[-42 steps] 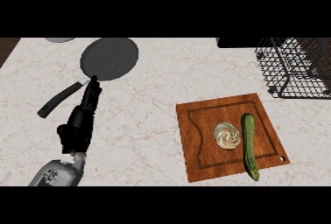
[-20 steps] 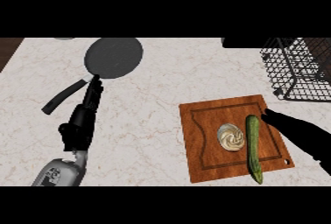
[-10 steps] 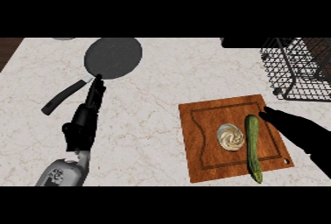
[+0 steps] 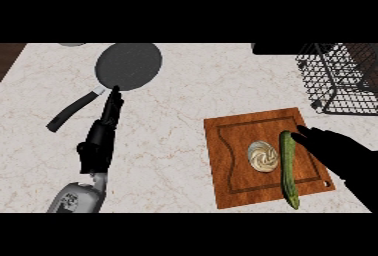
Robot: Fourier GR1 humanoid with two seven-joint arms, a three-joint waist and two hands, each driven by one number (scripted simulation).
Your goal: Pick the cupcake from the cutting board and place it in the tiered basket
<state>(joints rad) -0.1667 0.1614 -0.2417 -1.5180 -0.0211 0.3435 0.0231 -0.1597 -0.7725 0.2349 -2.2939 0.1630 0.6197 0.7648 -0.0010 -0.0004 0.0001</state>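
Note:
The cupcake, seen from above as a pale swirl of frosting, sits in the middle of the wooden cutting board. A green cucumber lies along the board just right of it. My right hand comes in from the right edge over the board's right side, fingers relaxed and open, fingertips next to the cucumber's top end, holding nothing. The black wire tiered basket stands at the top right. My left hand rests open on the counter at the left, fingers pointing up.
A dark frying pan with a black handle lies at the upper left, its handle close beside my left hand. A grey rim of something shows at the top left edge.
My right hand came in from the right edge and reached over the board's right side beside the cucumber. The cupcake, cucumber and left hand have not moved.

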